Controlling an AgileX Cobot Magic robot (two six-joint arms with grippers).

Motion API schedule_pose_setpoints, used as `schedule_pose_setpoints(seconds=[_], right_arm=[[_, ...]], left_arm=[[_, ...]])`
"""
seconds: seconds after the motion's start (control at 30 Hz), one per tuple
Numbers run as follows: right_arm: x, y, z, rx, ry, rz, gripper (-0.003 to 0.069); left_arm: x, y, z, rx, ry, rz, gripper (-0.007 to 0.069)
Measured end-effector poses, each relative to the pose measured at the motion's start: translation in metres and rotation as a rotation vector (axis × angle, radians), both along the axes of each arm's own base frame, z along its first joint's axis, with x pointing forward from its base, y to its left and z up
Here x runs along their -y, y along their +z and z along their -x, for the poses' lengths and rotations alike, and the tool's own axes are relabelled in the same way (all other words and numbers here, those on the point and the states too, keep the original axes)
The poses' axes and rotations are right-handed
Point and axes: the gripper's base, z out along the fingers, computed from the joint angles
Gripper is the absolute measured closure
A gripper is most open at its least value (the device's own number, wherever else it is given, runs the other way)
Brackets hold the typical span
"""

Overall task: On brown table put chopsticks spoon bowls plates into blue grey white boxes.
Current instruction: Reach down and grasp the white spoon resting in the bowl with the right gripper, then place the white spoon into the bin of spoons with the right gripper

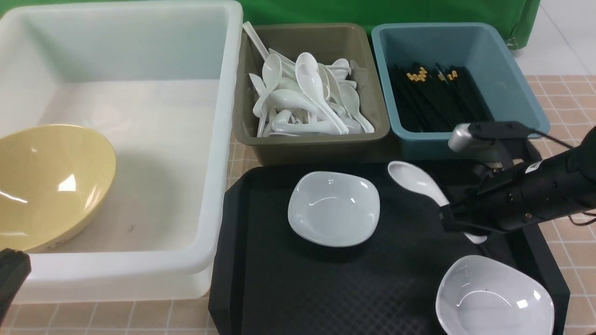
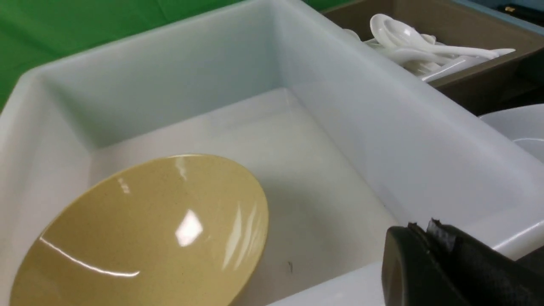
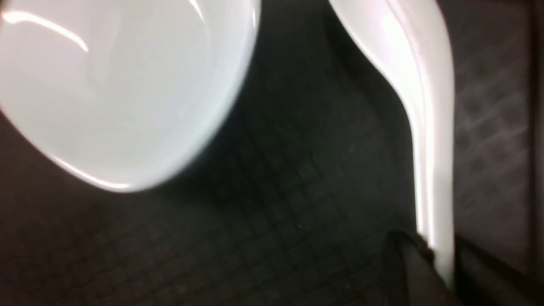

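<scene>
1. The right claw (image 1: 458,222) is clamped on the handle of the loose spoon (image 1: 414,179). The scoop sticks out toward the bins, and the tail of the handle pokes out on the near side of the claw
2. That spoon is over the far right part of the black tray (image 1: 326,288), between the centre dish (image 1: 333,209) and the corner dish (image 1: 493,298). I honestly can't tell if the scoop is touching the tray or just off it
3. On the right wrist cam the spoon handle runs straight down into the dark fingers (image 3: 410,272), with the tray's textured floor behind it
4. The left claw (image 1: 11,274) is clenched with nothing in it, and hangs by the near rim of the white tub (image 1: 219,139) at its left end
5. The yellow bowl (image 1: 46,181) is inside the tub, tipped up against the left wall
6. The centre dish lies upright in the middle of the tray. The corner dish is upright at the tray's near right corner, well apart from the other one
7. The olive bin (image 1: 321,144) holds a heap of white spoons (image 1: 307,97), with one handle leaning over its far left corner
8. The teal bin (image 1: 507,70) is just to the right of the olive one and holds the black chopsticks (image 1: 437,102), with their gold ends toward the far side
9. The tub, bins and tray all sit on the tiled worktop (image 1: 568,93), with a green cloth (image 1: 372,11) hanging behind
</scene>
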Motion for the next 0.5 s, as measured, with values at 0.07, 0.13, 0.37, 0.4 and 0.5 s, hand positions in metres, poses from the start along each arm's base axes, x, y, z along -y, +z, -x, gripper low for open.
schedule_pose_setpoints(seconds=[0.07, 0.13, 0.37, 0.4, 0.5], right_arm=[[0.001, 0.015, 0.004, 0.055, 0.001, -0.009, 0.0565], [0.002, 0.020, 0.005, 0.076, 0.001, -0.011, 0.0565], [-0.034, 0.060, 0.001, 0.272, 0.094, -0.117, 0.0565], [-0.043, 0.066, -0.003, 0.323, 0.110, -0.122, 0.0565], [-0.066, 0.075, -0.017, 0.462, 0.177, -0.082, 0.0565]], left_arm=[[0.000, 0.000, 0.000, 0.004, 0.000, 0.001, 0.0623], [0.000, 0.000, 0.000, 0.004, 0.000, 0.000, 0.0623], [0.001, 0.000, -0.002, 0.050, -0.001, 0.007, 0.0623], [0.001, -0.001, -0.003, 0.052, -0.001, 0.008, 0.0623], [0.001, -0.002, -0.004, 0.056, -0.001, 0.009, 0.0623]])
